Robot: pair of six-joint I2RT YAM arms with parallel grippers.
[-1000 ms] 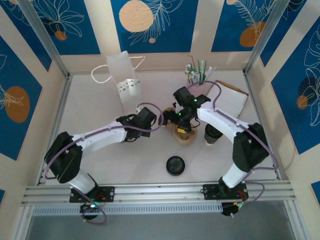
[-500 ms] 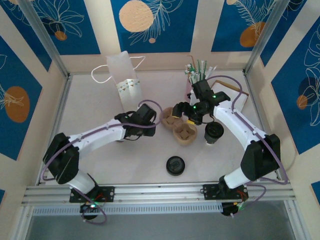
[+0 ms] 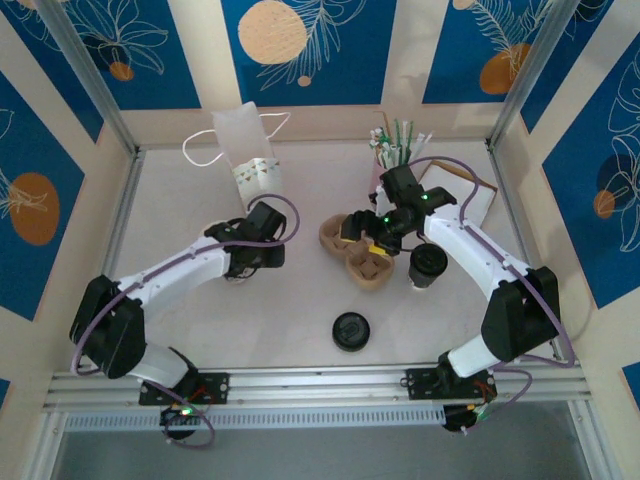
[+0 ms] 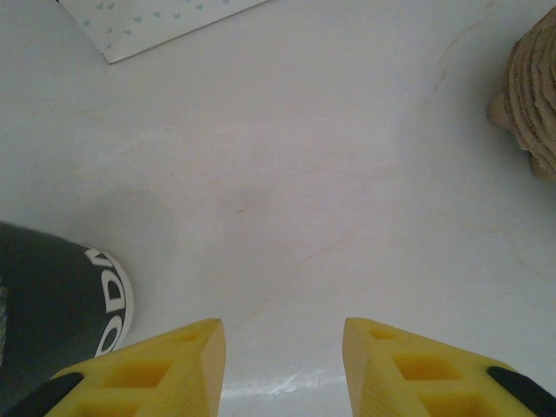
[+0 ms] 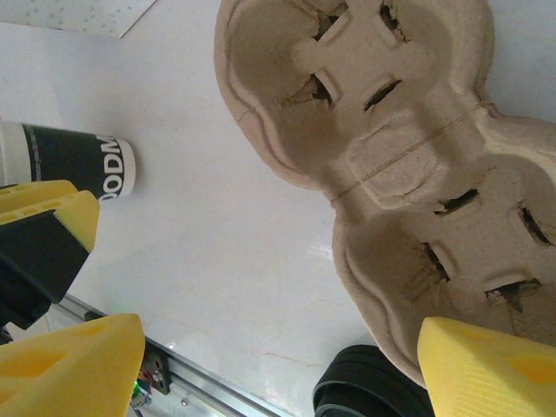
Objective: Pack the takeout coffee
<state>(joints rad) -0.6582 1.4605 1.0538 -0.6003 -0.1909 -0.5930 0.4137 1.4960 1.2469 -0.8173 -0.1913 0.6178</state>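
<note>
The takeout coffee (image 5: 65, 161), a white paper cup with a black band low on its side, stands on the table to the left of the tray. It also stands just left of my left gripper's fingers, as the takeout coffee (image 4: 61, 304) at the frame's lower left. My left gripper (image 4: 282, 334) (image 3: 265, 240) is open over bare table, nothing between its yellow fingers. My right gripper (image 5: 278, 347) (image 3: 363, 232) hangs wide open above the near edge of a brown pulp cup tray (image 5: 391, 148) (image 3: 358, 255), holding nothing.
A flat black lid (image 3: 351, 330) (image 5: 373, 391) lies in front of the tray. A second cup (image 3: 427, 266), dark on top, stands right of it. A white paper bag (image 3: 248, 150) and a pink cup of straws (image 3: 393, 150) stand at the back.
My left gripper has drawn back to the left, away from the tray. My right arm swung its wrist out to the right, and the gripper still hovers by the tray.
</note>
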